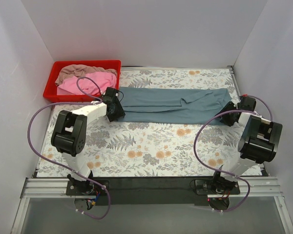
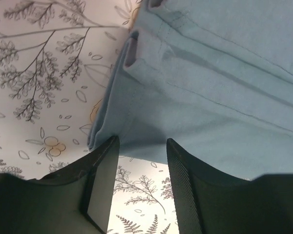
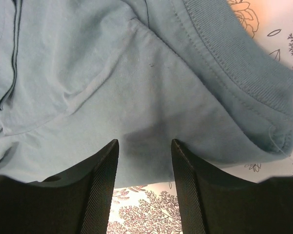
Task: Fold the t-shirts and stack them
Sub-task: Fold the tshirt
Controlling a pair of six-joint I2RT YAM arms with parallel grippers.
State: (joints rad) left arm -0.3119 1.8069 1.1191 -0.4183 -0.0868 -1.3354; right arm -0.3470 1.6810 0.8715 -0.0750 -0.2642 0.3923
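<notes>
Firstly, top view: the blue-grey shirt (image 1: 173, 105) lay flat on the counter (image 1: 151, 146) as a long band, sides apparently folded in, running left to right across the far half. Behind it, the pink shirt (image 1: 95, 83) and the beige shirt (image 1: 78, 70) sat bunched in the red tray (image 1: 51, 90) at the far-left corner. My reading: one shirt partly folded with the crosswise folds left, two shirts not yet started, no stack begun. My left arm (image 1: 85, 114) reached low to the band's left end, my right arm (image 1: 256, 136) to its right end.

Left wrist view: left jaws released and parted, low over the counter, the shirt's layered corner just past the tips. Nothing gripped.

Right wrist view: right jaws likewise parted, the near cloth edge at the tips, the ribbed collar (image 3: 224, 48) off to the right. Nothing gripped.
</notes>
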